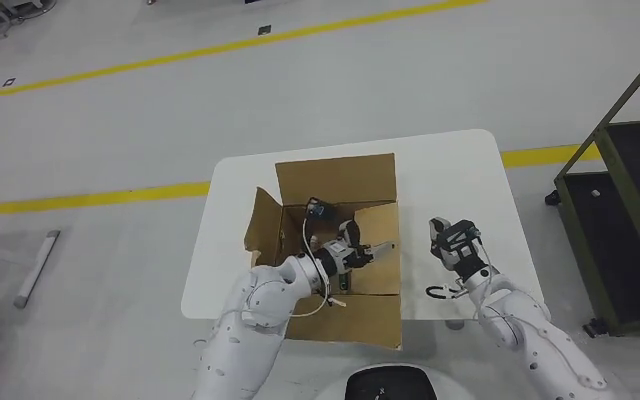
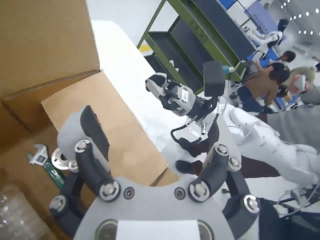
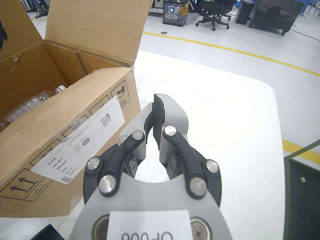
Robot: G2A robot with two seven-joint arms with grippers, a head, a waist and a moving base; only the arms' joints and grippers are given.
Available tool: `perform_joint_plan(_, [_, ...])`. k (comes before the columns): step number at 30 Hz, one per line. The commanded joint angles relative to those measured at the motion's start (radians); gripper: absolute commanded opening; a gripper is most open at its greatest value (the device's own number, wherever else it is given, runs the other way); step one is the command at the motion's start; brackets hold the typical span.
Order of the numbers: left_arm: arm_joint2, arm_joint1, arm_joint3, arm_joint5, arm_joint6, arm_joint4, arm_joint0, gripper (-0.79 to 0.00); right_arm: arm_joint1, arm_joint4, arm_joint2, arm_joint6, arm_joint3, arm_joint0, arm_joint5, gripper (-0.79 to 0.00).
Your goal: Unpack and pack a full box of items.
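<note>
An open cardboard box (image 1: 335, 180) sits in the middle of the top view on a white table (image 1: 455, 165), with three flaps folded outward and the right-hand one bent inward. The left arm comes up from the lower left of the frame. Its tool (image 1: 375, 248) hovers over the right-hand part of the box, above the flap on that side. In the left wrist view this tool (image 2: 150, 126) has its fingers (image 2: 95, 131) spread wide apart, with nothing between them.

Below it, on the box floor, lies an adjustable wrench (image 2: 42, 161) with a green handle. A small round metal fitting (image 2: 58, 159) lies just beside the wrench. Clear plastic bottles (image 2: 15, 213) are packed in near these two; in the right wrist view the bottles (image 3: 32, 103) show over the box wall.

The right arm enters from the lower right of the top view. Its tool (image 1: 440, 232) is over bare table, right of the box and apart from it. In the right wrist view the tool (image 3: 155, 116) is closed, its black pads (image 3: 158, 111) pressed together on nothing. The box wall beside it carries a white label (image 3: 80, 143).

A green metal cart (image 1: 600, 200) stands on the floor at the right edge of the top view, off the table.
</note>
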Motion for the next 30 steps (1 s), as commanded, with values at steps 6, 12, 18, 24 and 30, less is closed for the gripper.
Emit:
perform_joint_plan(6, [-0.001,0.000,0.087,0.068,-0.015,-0.042,-0.021,0.000,-0.005,0.002,-0.012,-0.004,0.022,0.011,-0.004,-0.785])
perform_joint_plan(12, [0.007,0.001,0.097,0.071,-0.030,-0.033,-0.023,0.000,-0.008,-0.004,-0.021,0.001,0.024,0.019,-0.009,-0.785])
perform_joint_plan(18, [0.007,0.001,0.097,0.071,-0.030,-0.033,-0.023,0.000,-0.010,-0.011,-0.028,0.002,0.021,0.021,-0.015,-0.785])
perform_joint_plan(24, [0.018,-0.006,0.153,0.140,0.018,-0.059,-0.027,0.000,-0.015,-0.012,-0.042,0.008,0.042,0.033,-0.020,-0.785])
perform_joint_plan(30, [0.026,-0.017,0.259,0.198,0.042,-0.123,-0.067,0.000,-0.018,-0.013,-0.049,0.008,0.061,0.040,-0.023,-0.785])
